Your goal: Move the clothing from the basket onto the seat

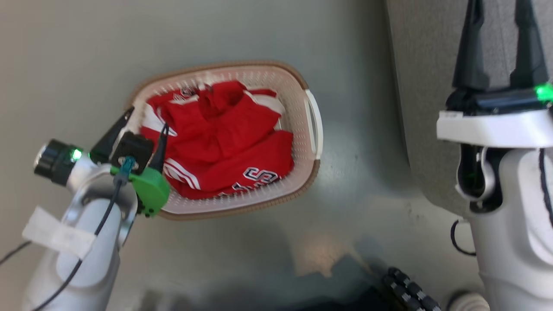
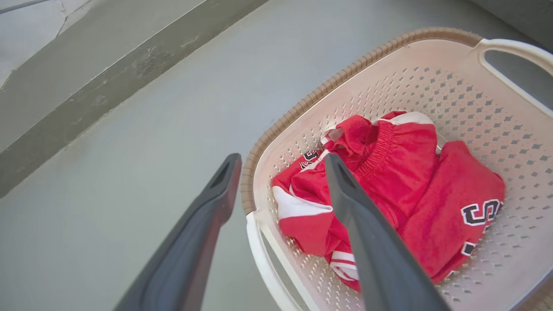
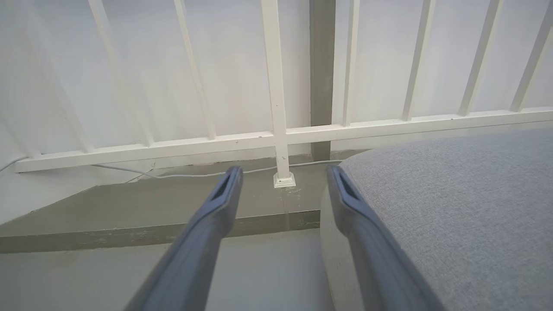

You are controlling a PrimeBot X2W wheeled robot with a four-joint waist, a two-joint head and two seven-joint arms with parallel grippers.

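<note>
nearest us are the left gripper's (image 1: 147, 118) fingers, spread apart and pinching nothing, hanging over the left end of the basket (image 1: 259, 74). one finger is outside the rim above the floor (image 1: 259, 34), the other above the clothing (image 1: 224, 138). the clothing is all inside the basket, a crumpled red heap with a plain piece on top and the lettered jersey toward the near wall. the basket sits on the floor. the seat (image 1: 423, 108) is near its right end with a strip of floor between. the right gripper (image 1: 499, 26) is up by the seat edge, fingers spread, empty, well apart from the basket.

step in hand, we judge: the first grab, nothing on the seat yet. to do it well we'd shift the left gripper inward so both fingers clear the rim. then come down on the raised fold of the top piece and close on plenty of cloth, not the perforated wall. lift straight up so the basket doesn't drag along.
</note>
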